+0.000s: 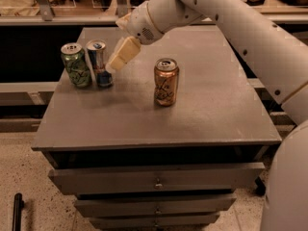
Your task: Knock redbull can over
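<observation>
the white arm (231, 28), cut off at the top and right edges, slopes down across the grey table (144, 124). its cream gripper (120, 56) tilts beside the upright redbull can (98, 64) at rear left; it is open, but contact cannot be told. no labels are legible, including the neighbouring green can (75, 65).
</observation>
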